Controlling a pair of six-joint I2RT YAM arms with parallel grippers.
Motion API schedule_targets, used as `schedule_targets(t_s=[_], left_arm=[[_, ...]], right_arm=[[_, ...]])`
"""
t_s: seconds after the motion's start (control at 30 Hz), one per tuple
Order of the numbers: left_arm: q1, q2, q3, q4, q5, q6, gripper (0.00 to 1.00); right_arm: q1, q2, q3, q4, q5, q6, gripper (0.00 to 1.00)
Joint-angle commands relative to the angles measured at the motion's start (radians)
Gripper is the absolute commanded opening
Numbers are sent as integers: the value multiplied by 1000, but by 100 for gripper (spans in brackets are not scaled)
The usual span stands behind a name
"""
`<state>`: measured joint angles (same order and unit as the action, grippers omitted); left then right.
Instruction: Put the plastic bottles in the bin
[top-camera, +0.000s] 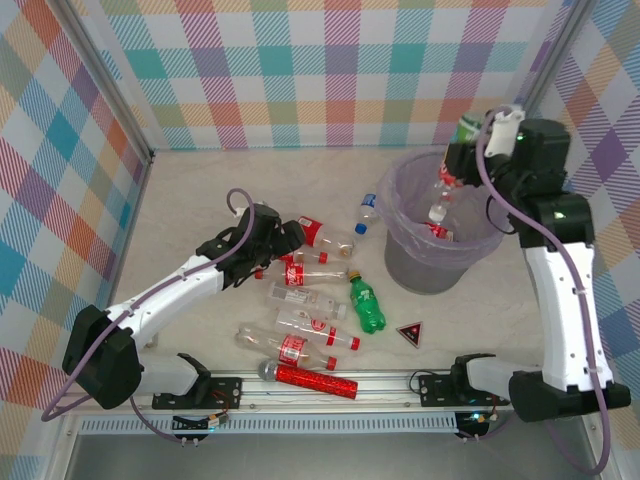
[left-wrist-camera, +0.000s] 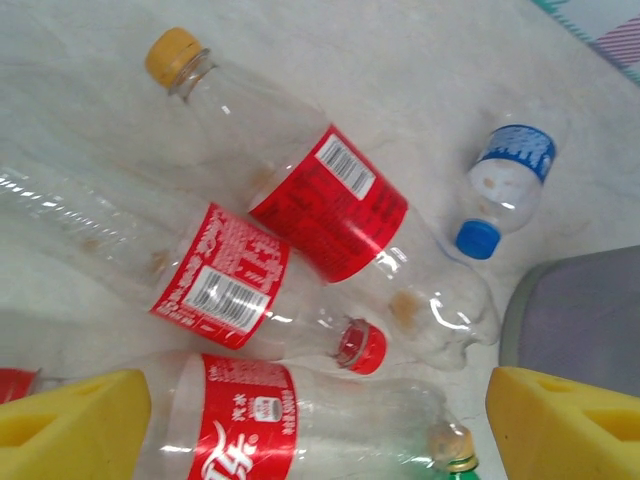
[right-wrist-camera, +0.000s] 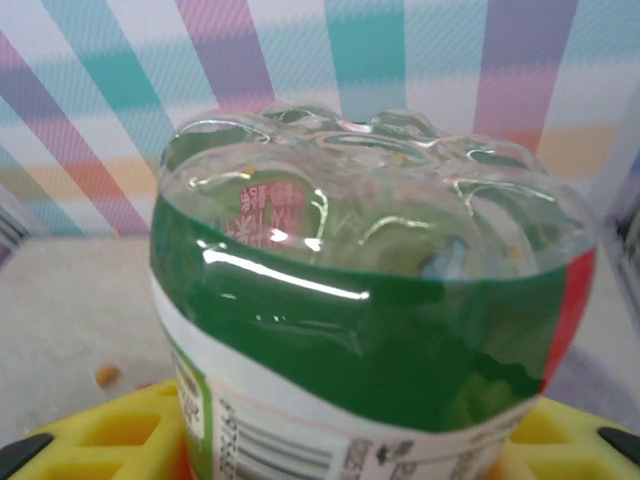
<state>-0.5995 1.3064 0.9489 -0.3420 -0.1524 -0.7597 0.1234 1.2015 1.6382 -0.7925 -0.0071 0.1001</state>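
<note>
Right pincer (top-camera: 462, 160) clamps a green-labelled bottle (right-wrist-camera: 370, 330) above the bin (top-camera: 430, 262). Left pincer (left-wrist-camera: 320, 400) wide, hovering above a red-labelled bottle (left-wrist-camera: 240, 420) among others lying on the worktop (left-wrist-camera: 400, 60). Loose bottles (top-camera: 438, 228) lie inside the bin.

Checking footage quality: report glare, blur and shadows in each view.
Top external: even light, soft shadows, sharp. Left wrist: yellow fingers soft-edged, white glints on the red-labelled clear plastic bottles. Right wrist: glare streaks across the green-labelled clear plastic bottle, plaid wall behind blurred.
</note>
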Motion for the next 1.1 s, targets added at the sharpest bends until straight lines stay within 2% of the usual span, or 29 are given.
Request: schedule_targets(t_s=[0.0,0.2,0.4,0.5,0.67,0.77,0.93,1.07], left_arm=[[6,-11,23,-110,-50,1,86],[6,-83,-45,-151,-78,-26,83],[6,-203,-68,-315,-139,-27,78],[6,-217,-46,-424,-145,-14,77],[6,-233,-38,-518,-133,-34,77],[6,-250,-37,-554,-116,-51,84],[6,-253,-7,-674,-66,-67,87],[4,-249,38,-797,9,-173,87]], right_arm=[[-4,1,-124,6,-12,46,51],[-4,49,-258,98,-89,91,51],[-6,97,-378,179,-123,130,53],[-6,109,-417,213,-132,143,56],[-5,114,-423,233,-132,151,66],[-6,109,-405,226,-133,143,73],[-8,96,-375,206,-119,118,85],[-11,83,-370,201,-108,106,88]])
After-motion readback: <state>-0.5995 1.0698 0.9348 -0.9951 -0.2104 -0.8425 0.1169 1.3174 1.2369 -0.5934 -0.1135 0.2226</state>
